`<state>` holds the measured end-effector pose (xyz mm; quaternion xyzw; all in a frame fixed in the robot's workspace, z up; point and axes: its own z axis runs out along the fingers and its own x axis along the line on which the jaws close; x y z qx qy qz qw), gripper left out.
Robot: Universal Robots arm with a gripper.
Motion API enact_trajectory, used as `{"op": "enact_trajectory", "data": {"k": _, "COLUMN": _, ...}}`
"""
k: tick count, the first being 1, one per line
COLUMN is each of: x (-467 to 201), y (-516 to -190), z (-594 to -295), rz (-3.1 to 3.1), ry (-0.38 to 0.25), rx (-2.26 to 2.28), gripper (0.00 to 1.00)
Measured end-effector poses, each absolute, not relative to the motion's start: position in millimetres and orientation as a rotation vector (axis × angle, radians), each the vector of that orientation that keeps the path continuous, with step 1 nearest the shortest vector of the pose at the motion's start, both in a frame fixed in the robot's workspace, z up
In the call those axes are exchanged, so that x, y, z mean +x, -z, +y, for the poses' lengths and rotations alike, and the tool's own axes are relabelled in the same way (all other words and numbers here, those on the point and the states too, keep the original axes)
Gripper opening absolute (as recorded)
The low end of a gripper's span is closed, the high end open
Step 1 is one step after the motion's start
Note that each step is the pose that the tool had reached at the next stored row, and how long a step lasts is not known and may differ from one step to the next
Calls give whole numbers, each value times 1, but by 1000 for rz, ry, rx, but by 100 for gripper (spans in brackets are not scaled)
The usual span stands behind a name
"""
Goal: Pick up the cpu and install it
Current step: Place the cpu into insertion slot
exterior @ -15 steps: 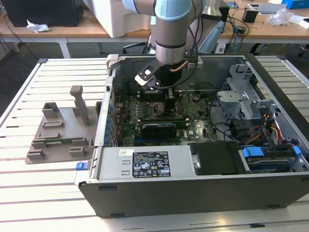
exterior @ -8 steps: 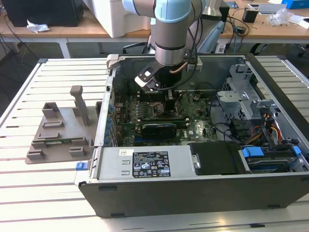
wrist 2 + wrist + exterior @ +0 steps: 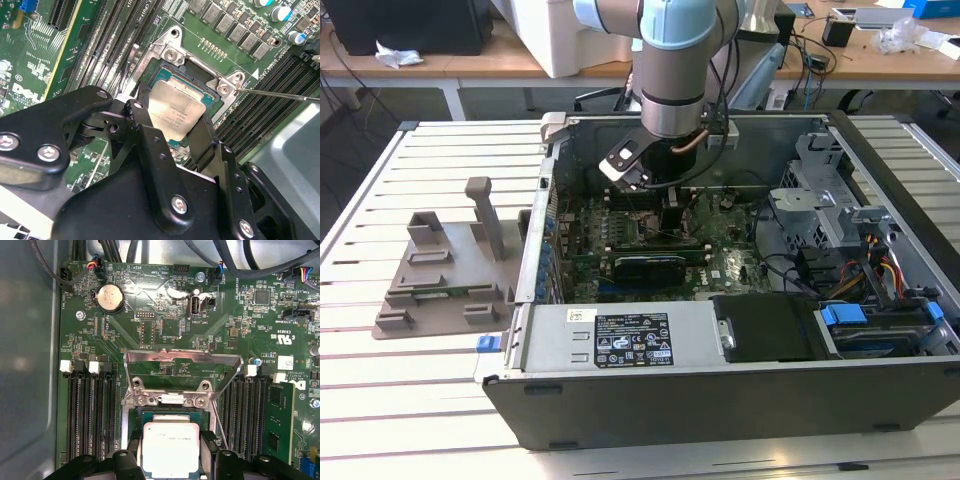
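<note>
- Exterior view: arm reaches down into open PC case (image 3: 720, 400), frame centre; gripper (image 3: 672, 208) low over motherboard (image 3: 720, 255). Grey fixture (image 3: 440, 270) at the exterior view's left, outside the case.
- Second wrist view: fingers (image 3: 150, 145) clamped on cpu (image 3: 175, 112), opp. edges, right at socket (image 3: 172, 52).
- First wrist view: cpu (image 3: 171, 450) betw. fingers, within socket frame; seated or not, can't tell. Load plate (image 3: 182, 357) flipped up.

The cpu (image 3: 175, 110) is seen over the metal-framed socket (image 3: 169, 52) on the green circuit board (image 3: 45, 60), silvery top facing up. The black claw (image 3: 171, 120) is closed on it, with fingers (image 3: 150, 145) set against two opposite edges. Long memory slots (image 3: 107, 45) are noted beside the socket. Whether the cpu is fully seated cannot be told.
</note>
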<state>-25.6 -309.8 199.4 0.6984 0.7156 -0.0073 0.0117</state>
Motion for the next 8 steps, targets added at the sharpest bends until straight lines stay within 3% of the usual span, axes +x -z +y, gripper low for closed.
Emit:
{"op": "enact_trajectory", "data": {"k": 3, "x": -26, "y": -199, "z": -310, "rz": 2231, "ry": 23, "rx": 2178, "gripper": 56}}
{"op": "enact_trajectory", "data": {"k": 4, "x": -26, "y": -199, "z": -310, "rz": 2231, "ry": 23, "rx": 2178, "gripper": 62}}
{"op": "enact_trajectory", "data": {"k": 8, "x": -25, "y": -213, "z": -310, "rz": 2232, "ry": 23, "rx": 2178, "gripper": 62}}
